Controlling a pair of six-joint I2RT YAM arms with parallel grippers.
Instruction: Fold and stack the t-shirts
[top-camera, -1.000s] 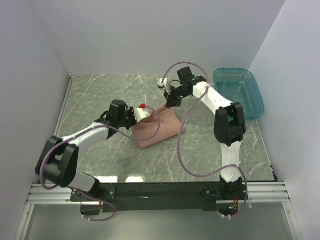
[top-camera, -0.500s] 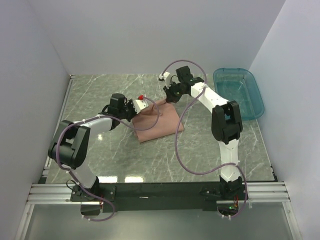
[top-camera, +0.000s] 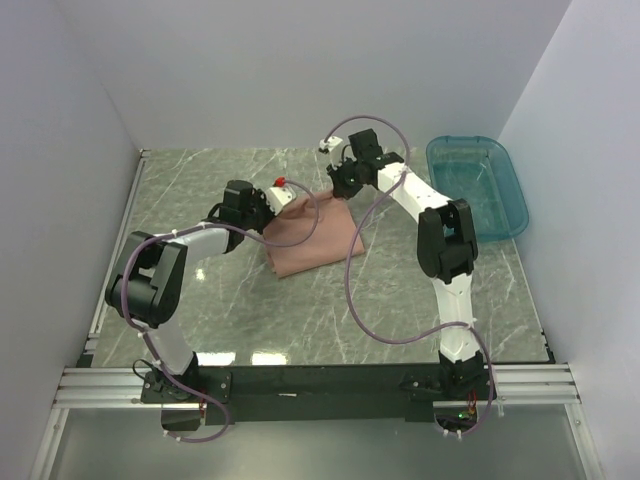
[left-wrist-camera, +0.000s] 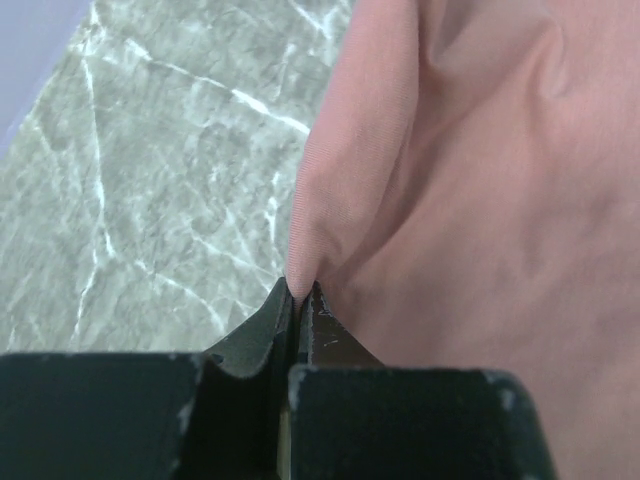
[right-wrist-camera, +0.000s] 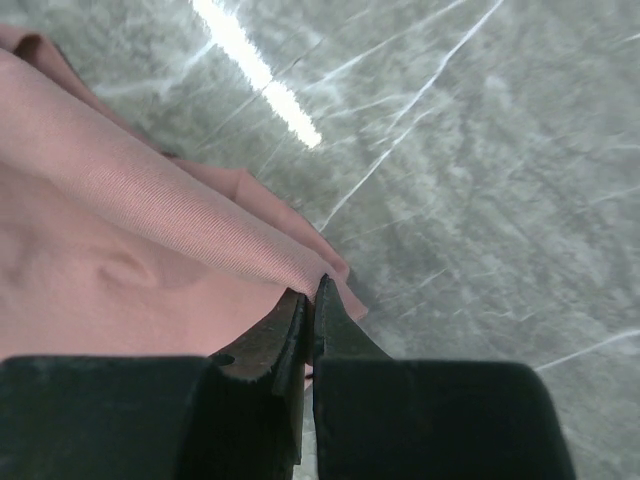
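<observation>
Left wrist cam: we are pinching w/ the left gripper (left-wrist-camera: 298, 300), jaws fully closed on a thin ridge of the t-shirt (left-wrist-camera: 480, 200), w/ the cloth peaking up right at the tips. Right wrist cam: the right gripper (right-wrist-camera: 312, 300) is doing the same, jaws pressed together on a folded edge of the pink fabric near its corner.

We are gripping both far corners at once, prob. so the edge is pulled taut btwn the two arms and is moving as one straight line instead of bunching. That is our read, not smth visible.

Going outward from the tips, the shirt is spreading back toward the arm bases. It is lying as a compact, already doubled-over block on the marble table (top-camera: 260, 320), approx mid-table, btwn the two arms. From the top cam, the pinched edge is sitting on the far side of that block, w/ the left tips at its far-left corner and the right tips at its far-right. The teal bin (top-camera: 480, 200) is standing well apart to the right. No print is showing.
</observation>
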